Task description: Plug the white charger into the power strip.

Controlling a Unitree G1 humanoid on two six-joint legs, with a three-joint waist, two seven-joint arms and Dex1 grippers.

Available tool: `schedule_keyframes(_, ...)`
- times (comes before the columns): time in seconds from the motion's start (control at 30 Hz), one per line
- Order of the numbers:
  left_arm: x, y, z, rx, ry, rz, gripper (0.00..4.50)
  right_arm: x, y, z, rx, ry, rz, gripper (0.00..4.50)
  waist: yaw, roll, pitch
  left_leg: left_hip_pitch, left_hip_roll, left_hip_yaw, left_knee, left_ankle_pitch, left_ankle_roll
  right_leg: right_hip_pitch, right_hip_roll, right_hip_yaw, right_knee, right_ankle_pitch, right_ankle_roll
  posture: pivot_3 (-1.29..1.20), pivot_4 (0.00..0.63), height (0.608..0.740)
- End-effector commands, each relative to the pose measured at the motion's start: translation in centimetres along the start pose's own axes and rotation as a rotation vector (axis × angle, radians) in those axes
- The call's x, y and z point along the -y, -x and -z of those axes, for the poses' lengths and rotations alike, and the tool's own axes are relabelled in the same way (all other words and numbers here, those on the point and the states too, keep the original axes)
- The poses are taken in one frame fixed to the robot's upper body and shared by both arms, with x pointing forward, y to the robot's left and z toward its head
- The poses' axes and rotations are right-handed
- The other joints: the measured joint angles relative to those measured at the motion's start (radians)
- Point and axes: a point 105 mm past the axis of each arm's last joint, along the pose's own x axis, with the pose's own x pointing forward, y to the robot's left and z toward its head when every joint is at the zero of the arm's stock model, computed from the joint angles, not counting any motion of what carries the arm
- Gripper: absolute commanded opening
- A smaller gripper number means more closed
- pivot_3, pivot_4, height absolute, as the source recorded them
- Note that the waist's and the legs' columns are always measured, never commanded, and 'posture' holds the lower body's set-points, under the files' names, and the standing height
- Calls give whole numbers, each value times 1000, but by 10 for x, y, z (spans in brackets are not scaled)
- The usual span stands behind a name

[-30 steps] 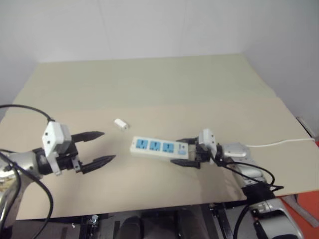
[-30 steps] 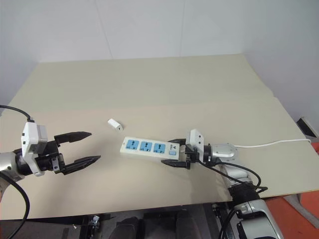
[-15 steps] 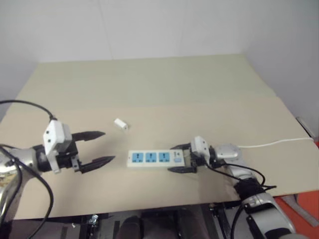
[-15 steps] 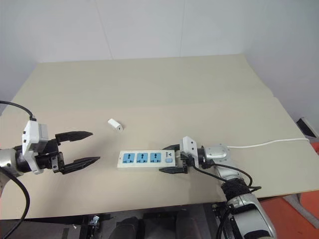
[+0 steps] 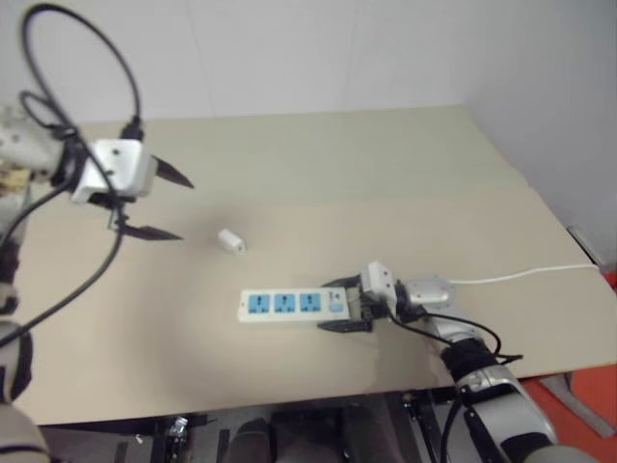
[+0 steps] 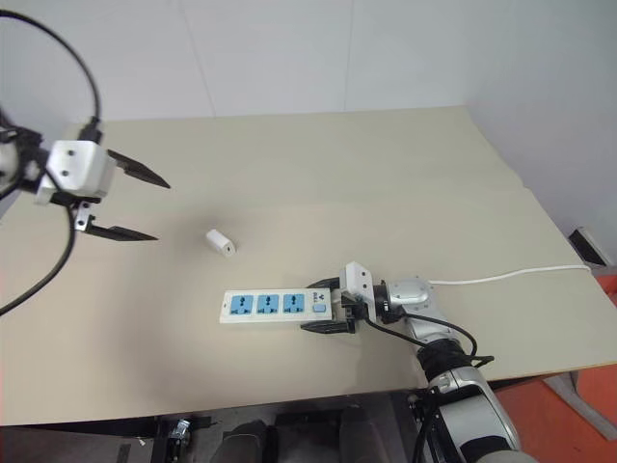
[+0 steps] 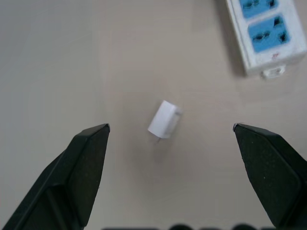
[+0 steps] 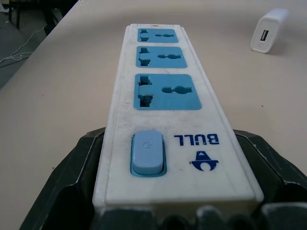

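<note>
A: What lies on the beige table [image 6: 289, 164]?

B: The largest thing on it is the white power strip [image 6: 275, 306], flat near the front edge, its three blue sockets facing up and all unoccupied. A thin white cable [image 6: 511, 277] trails from beyond the strip's switch end toward the table's right side.

A: Who has hold of the strip?

B: The right gripper [image 6: 323, 307]. Its two black fingers press against both long sides of the strip at the switch end, beside the blue switch [image 8: 147, 153] and the "BULL" lettering, so it is clamped on the strip.

A: And the left gripper [image 6: 135, 203]?

B: It hangs above the table, well to the left of the strip and farther back, its fingers spread wide with nothing between them. In its wrist view the charger lies on the table between the two fingertips, below them and untouched.

A: Where is the white charger [image 6: 221, 242]?

B: On its side on the bare table, just behind the strip's far-left end, apart from it and from both grippers.
</note>
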Motion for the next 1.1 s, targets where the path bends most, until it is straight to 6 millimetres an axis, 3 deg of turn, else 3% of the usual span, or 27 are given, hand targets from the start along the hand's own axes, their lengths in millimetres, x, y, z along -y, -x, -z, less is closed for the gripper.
schedule_keyframes(0.03,-9,-10,6,-96,-116,84,4500,-4,-5,0,5,0,-12,3440,0,0,0,0,0,1,0,0,0,0,0,0,0,0,0,0,150,740)
schedule_keyframes(0.4,-20,-59,0,-277,-230,366,4500,-4,-2,-3,-1,-3,19,3440,0,-1,1,-3,1,1,1,-2,3,-2,1,1,0,0,1,0,150,740)
schedule_keyframes(0.63,-21,-89,-1,-332,-316,376,4500,-3,1,-4,-9,-11,48,3440,-1,-1,1,-4,1,0,1,-2,4,-2,1,1,1,0,1,0,150,740)
schedule_keyframes(1.1,-12,-128,4,-364,-366,360,4500,-6,5,-6,-9,-28,85,3440,9,-2,1,-5,1,0,1,-2,4,-2,1,1,1,1,1,0,150,740)
